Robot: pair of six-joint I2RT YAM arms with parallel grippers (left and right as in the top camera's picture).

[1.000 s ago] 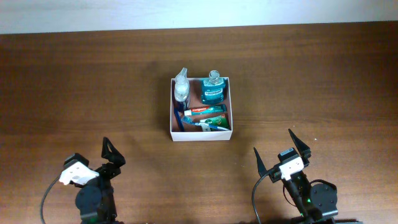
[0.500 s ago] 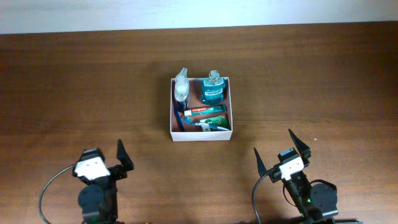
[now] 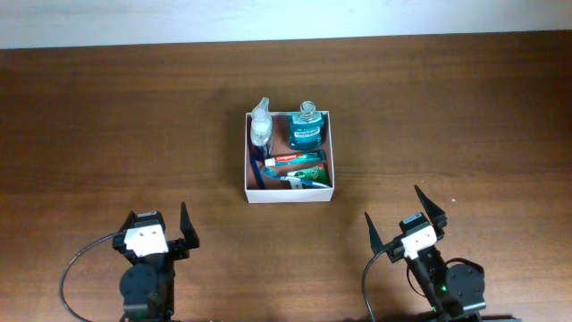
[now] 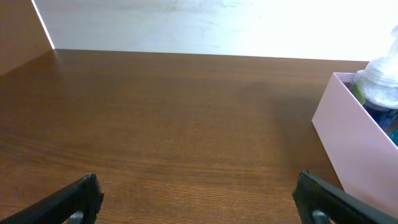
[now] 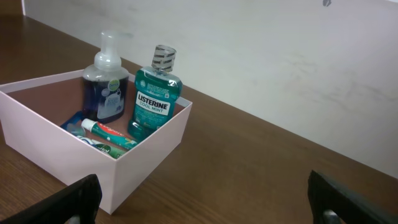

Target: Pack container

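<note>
The container, a square white box with a reddish-brown inside, sits at the table's middle. It holds a clear pump bottle, a teal mouthwash bottle, a toothpaste tube and a toothbrush. My left gripper is open and empty near the front left. My right gripper is open and empty near the front right. In the left wrist view the open jaws frame bare table, with the container's wall at the right. In the right wrist view the open jaws face the container and mouthwash.
A brown wooden table spreads on all sides of the container. A white wall runs along the table's far edge.
My left gripper has moved to the right along the front of the table and turned to face straight ahead. The right arm and the container have not moved.
</note>
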